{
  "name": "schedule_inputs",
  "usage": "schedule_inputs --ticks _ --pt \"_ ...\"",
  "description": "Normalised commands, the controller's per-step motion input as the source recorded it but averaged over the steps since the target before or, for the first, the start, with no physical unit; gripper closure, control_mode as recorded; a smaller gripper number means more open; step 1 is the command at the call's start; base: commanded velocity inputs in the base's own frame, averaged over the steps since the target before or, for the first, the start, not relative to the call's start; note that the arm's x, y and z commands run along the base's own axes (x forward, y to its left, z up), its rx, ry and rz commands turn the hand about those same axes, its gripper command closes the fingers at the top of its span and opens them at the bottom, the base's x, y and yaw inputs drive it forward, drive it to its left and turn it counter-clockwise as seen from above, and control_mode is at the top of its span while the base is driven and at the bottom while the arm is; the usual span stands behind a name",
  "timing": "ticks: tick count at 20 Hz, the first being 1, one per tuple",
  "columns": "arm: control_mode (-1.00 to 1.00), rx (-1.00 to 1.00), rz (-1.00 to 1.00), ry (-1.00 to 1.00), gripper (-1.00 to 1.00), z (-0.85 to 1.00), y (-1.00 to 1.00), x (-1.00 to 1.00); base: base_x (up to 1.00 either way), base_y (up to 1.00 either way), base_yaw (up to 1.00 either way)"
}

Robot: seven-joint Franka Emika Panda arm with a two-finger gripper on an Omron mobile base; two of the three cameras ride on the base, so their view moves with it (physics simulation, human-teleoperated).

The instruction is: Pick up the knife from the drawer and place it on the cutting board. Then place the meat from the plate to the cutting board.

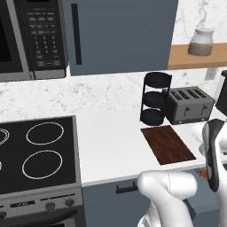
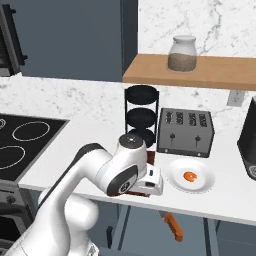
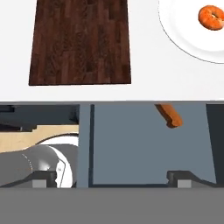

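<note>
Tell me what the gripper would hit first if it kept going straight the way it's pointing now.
Probably the floor of the open drawer. The gripper looks down into it, with nothing between its tips. The knife lies off that line, toward the counter edge. Depth here is hard to judge.

White counter (image 1: 111,146) bearing cutting board (image 1: 167,144), plate (image 2: 191,176) at its 3 o'clock, toaster (image 2: 185,132) and black rack (image 2: 141,116) at 12.

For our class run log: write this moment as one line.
gripper: open, above drawer | knife: in drawer | meat: on plate | cutting board: bare
</note>
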Motion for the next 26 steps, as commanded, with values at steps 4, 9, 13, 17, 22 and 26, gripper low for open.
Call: schedule_inputs --ticks 4,9,13,17,22,26 --pt "-1.00 0.00 -0.08 0.00 -1.00 -0.27 -0.39 -0.15 0.00 0.00 0.00" --pt "-1.00 0.00 -0.14 0.00 -1.00 -0.15 -0.33 -0.01 0.00 0.00 0.00" --pt "-1.00 0.00 -0.01 0.03 -1.00 -0.21 -0.35 0.00 0.00 0.00 0.00" --pt "-1.00 -0.01 0.05 0.04 -1.00 -0.35 -0.36 0.00 0.00 0.00 0.00" --pt "-1.00 0.00 0.08 0.02 -1.00 -0.39 -0.35 0.00 0.00 0.00 0.00" --pt "-1.00 0.00 0.06 0.03 -1.00 -0.40 -0.32 0.03 0.00 0.00 0.00"
